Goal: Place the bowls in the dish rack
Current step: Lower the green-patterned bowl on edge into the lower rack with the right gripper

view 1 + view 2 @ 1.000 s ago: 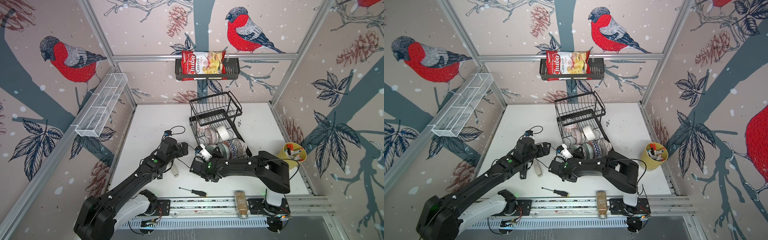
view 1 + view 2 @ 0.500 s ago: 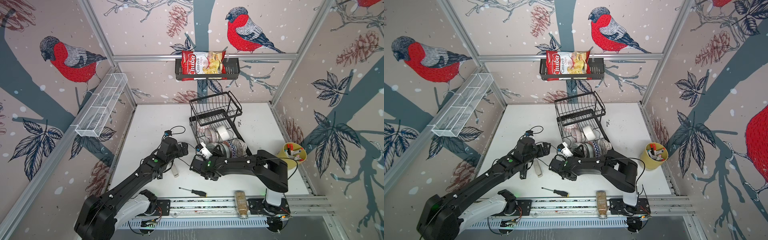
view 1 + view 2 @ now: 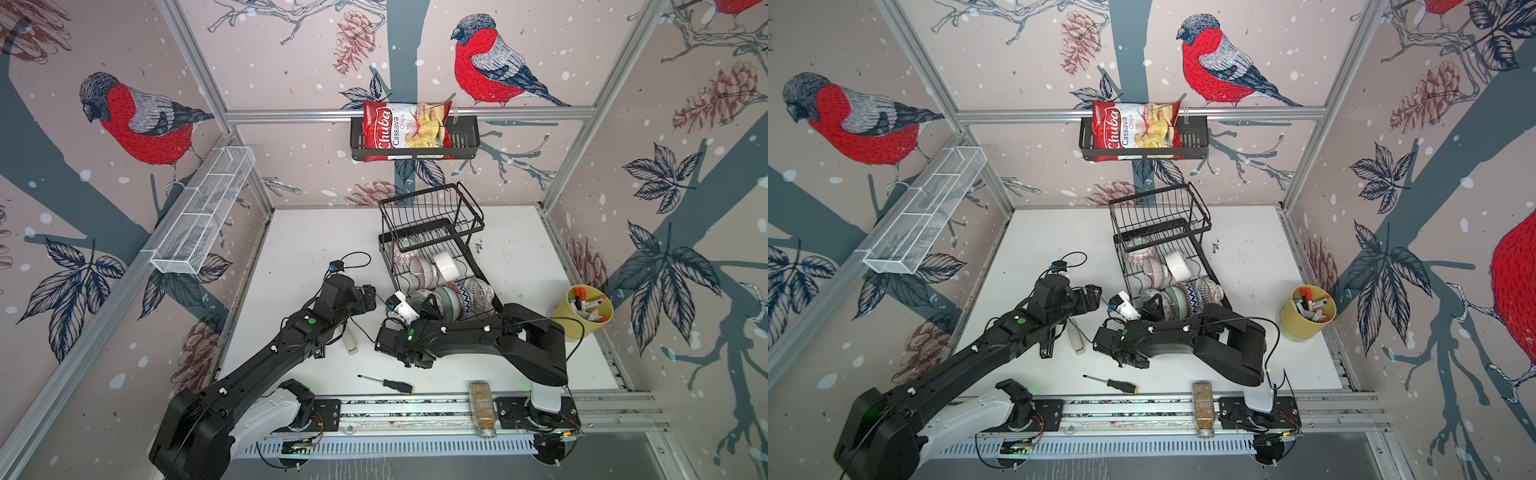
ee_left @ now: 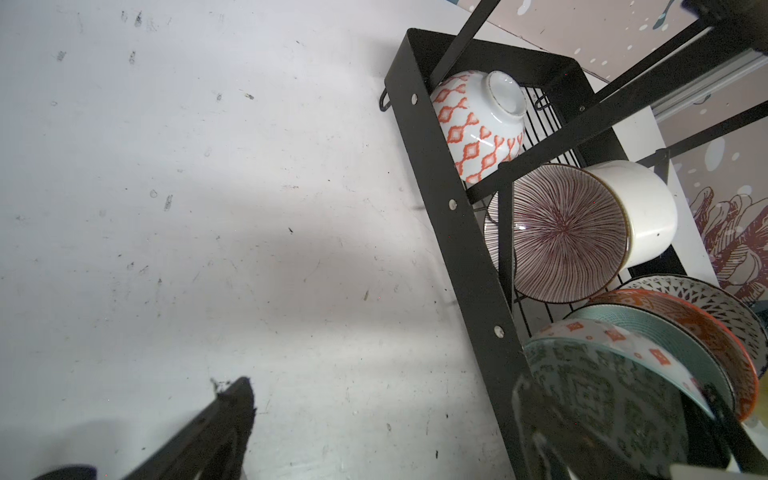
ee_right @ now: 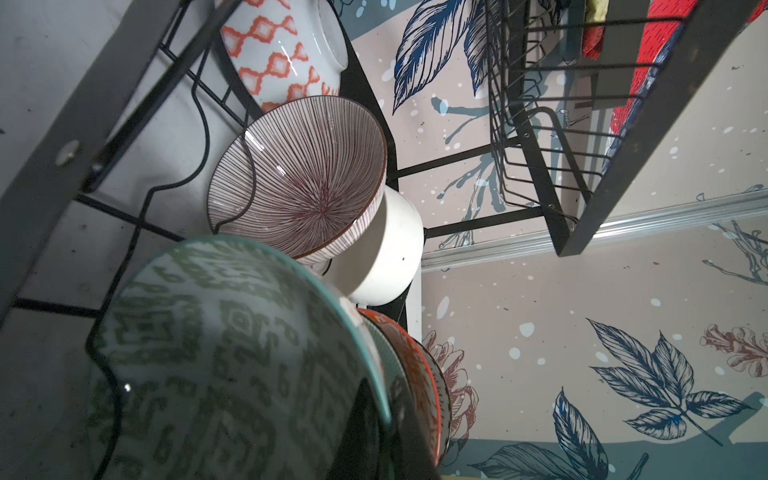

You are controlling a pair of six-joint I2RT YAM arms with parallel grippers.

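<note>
The black wire dish rack point(image 3: 432, 216) point(image 3: 1158, 212) stands mid-table in both top views, and several bowls lean in its lower tier. At the back are an orange-lattice bowl point(image 4: 478, 124), a red-brown striped bowl point(image 4: 569, 232) and a plain white bowl point(image 4: 640, 212). My right gripper point(image 3: 428, 308) point(image 5: 384, 399) is shut on the rim of a grey-green patterned bowl point(image 5: 228, 353) point(image 4: 602, 395) at the front of the row, against the rack's wavy wire. Behind it stand teal, orange and dotted bowls. My left gripper point(image 3: 370, 295) point(image 4: 382, 436) is open and empty over the table, just left of the rack.
A yellow cup of markers point(image 3: 584, 309) stands at the right. A screwdriver point(image 3: 386, 383), a white tube point(image 3: 350, 343) and a spice jar point(image 3: 482, 409) lie near the front rail. A black basket with a chips bag point(image 3: 415, 133) and a white mesh tray point(image 3: 203, 216) hang on the walls.
The right arm has eased slightly to the left with the bowl still in its grip. The left arm has barely moved.
</note>
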